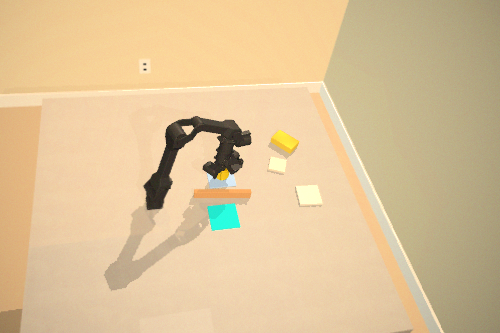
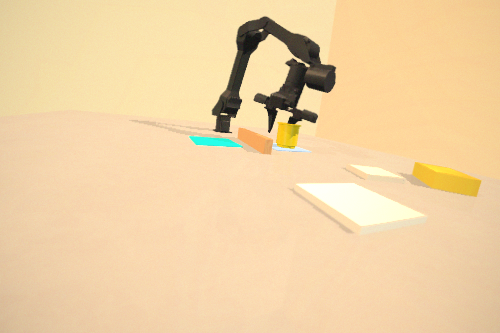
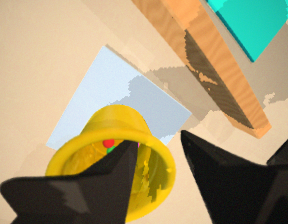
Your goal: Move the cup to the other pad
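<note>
Nearest the exterior camera on the pale bench, a large, flat cream square slab lies toward the edge on the right in the top view. Behind it come a smaller cream square slab and a yellow rectangular block, the block closer to the bench's upper-right corner from above.

Farther off, the yellow round cup stands upright on the light-blue square pad. Red and green marbles show inside it. The black pincer is partly open and has hold of nothing: one finger reaches over the cup's mouth, the other is outside its rim; whether either touches it, I cannot tell.

An orange wood-grained bar stands between that pad and the turquoise square pad. Beyond, the black jointed arm rises, its foot nearer the bench's left edge from above than its right.
</note>
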